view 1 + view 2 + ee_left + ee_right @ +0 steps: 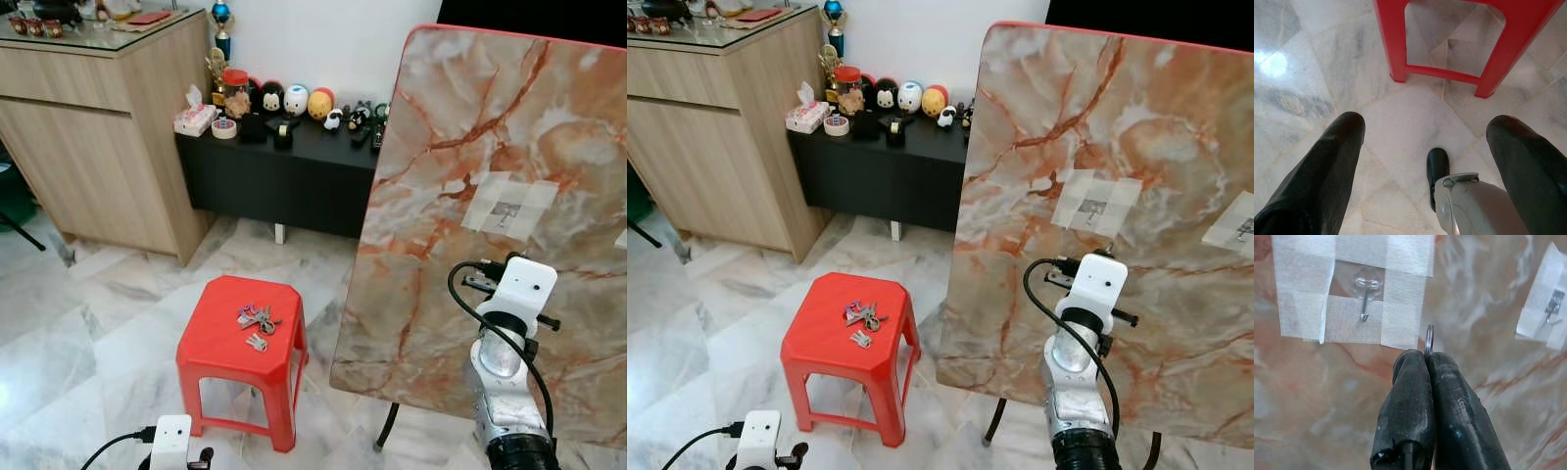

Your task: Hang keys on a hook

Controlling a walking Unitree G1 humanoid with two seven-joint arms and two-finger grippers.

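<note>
Marble board carries two hooks; right gripper pinches one ring.

Just beyond the black fingers of the right gripper, a silver key ring is glinting against an orange-and-cream marbled board patched with white tape. A red stool is standing on grey-veined white marble floor, ahead of the left gripper and its black fingers.

A lived-in home: marble floor, wooden cabinet, toy-cluttered black sideboard, red stool.
</note>
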